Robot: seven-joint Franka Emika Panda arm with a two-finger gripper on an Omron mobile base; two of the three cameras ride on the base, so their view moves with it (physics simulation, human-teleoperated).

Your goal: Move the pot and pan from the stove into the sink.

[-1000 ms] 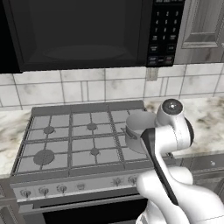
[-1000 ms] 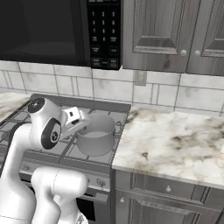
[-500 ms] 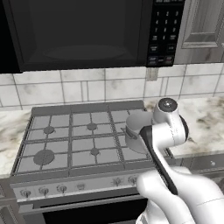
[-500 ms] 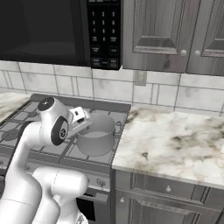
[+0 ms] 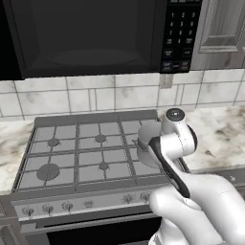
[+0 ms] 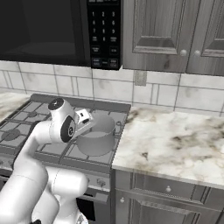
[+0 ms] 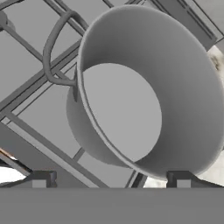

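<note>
The grey metal pot stands on the front right burner of the stove, close to the counter. In the left base view the pot is partly covered by my arm. My gripper hovers at the pot's left rim, tilted down towards it. In the hand view the pot looms large with its bare inside showing and a loop handle on its left. My gripper is open, its tips wide apart on either side of the pot's near wall, holding nothing. The pan and the sink are out of view.
A marble counter runs right of the stove, with grey cabinets above it and drawers below. A black microwave hangs low over the stove. A row of knobs lines the stove's front edge.
My hand has crept a little to the right, closer to the pot. The pot has stayed in place and the jaws have stayed open.
</note>
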